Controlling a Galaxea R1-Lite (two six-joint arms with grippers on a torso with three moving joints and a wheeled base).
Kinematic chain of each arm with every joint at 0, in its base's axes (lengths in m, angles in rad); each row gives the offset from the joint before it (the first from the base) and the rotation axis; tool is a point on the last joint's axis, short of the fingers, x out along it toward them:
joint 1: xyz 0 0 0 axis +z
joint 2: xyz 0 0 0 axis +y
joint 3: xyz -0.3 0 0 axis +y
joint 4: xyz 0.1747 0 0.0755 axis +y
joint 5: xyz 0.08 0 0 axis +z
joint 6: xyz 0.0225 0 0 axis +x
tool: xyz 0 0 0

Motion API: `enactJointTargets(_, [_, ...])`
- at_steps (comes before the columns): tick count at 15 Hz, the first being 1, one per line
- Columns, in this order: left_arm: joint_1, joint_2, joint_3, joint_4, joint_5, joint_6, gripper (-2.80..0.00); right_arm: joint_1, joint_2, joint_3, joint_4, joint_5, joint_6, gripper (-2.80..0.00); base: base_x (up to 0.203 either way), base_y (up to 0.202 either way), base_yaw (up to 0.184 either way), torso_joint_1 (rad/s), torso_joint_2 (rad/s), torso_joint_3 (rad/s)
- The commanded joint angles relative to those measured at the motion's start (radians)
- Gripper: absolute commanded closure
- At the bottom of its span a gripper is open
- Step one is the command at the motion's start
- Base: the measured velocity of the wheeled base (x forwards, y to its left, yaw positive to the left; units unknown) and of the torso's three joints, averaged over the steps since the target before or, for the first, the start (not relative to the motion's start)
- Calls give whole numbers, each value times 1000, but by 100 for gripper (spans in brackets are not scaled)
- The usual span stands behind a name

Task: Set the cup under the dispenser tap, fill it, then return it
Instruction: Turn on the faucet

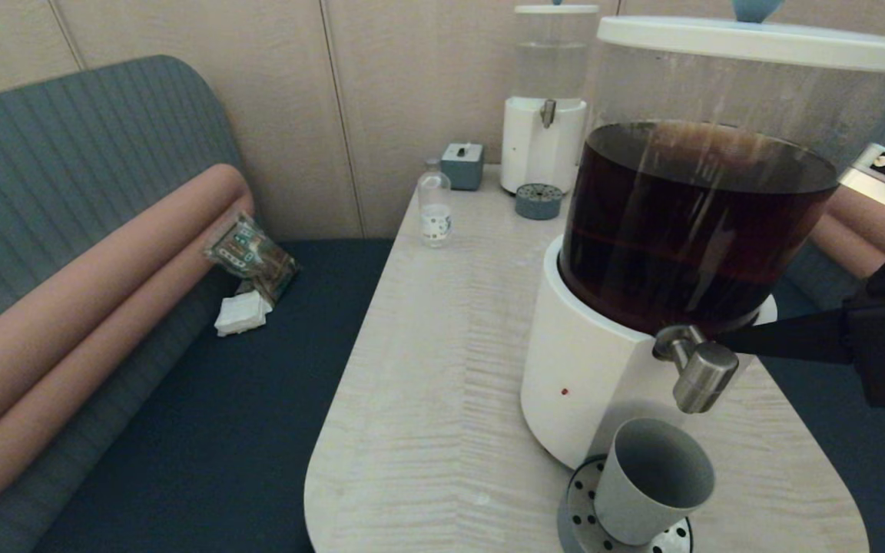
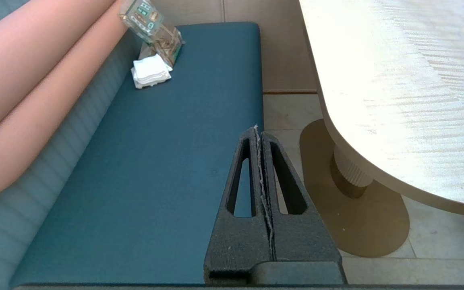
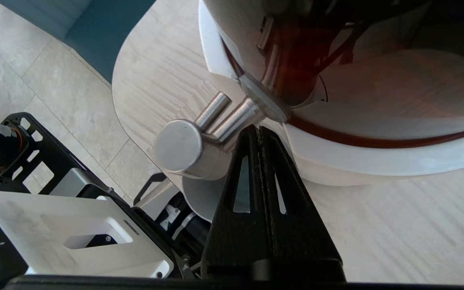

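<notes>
Right pincer (image 3: 259,131) closed, empty, tips against dispenser tap (image 1: 702,374); cup (image 1: 651,482) below, near table edge (image 1: 319,453).

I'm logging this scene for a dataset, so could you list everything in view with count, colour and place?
Small matte grey tapered cup: one, on the perforated steel drip tray, below the tap.
Brushed-steel dispenser tap: one, on the large white-based dispenser of dark brown liquid.
Smaller clear-liquid dispenser: one, table's far end.
Clear glass bottle: one, far left of the pale wood table.
Grey box: one, beside it.
White napkins: one stack, teal bench.
Right gripper: black, shut, tips at the tap.
Left gripper: black, shut, over the bench.
</notes>
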Motion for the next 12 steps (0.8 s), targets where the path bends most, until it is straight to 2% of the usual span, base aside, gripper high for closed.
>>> enactJointTargets(1, [0,0,0,0,0,0,0,1,11,6,1,3,0,0,0,0,0,0,0,0])
enactJointTargets(12, [0,0,0,0,0,0,0,45,29,15,-71,9,-4,0,0,0,0,0,0,0])
